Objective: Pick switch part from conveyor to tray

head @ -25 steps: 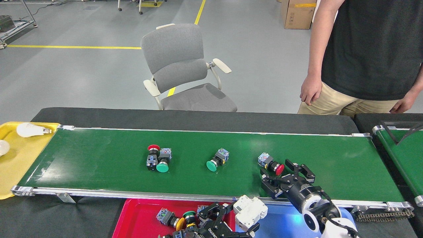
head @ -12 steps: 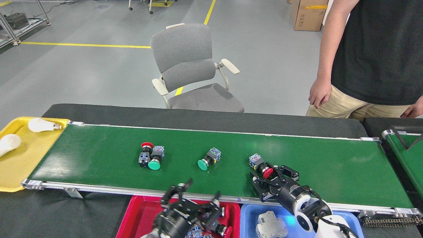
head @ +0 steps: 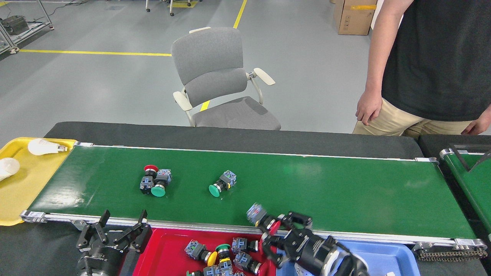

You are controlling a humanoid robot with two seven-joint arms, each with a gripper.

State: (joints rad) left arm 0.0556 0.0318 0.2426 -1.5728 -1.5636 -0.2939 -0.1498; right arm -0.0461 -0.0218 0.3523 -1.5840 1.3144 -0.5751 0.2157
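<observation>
On the conveyor, a red-capped and a green-capped switch part lie touching left of the middle. Another green-capped switch part lies alone near the middle. My right gripper is shut on a red-capped switch part, held over the near rail at the red tray's right end. That tray holds several switch parts. My left gripper stands open and empty just left of the red tray, below the near rail.
A blue tray sits right of the red one. A yellow tray with two white bulbs lies at the belt's left end. A person stands beyond the far right. A grey chair stands behind, and a second green belt is at the right.
My right gripper closed on the red-capped switch part and carried it off the belt toward the near rail. The other parts drifted left. My left gripper moved left out of the red tray.
</observation>
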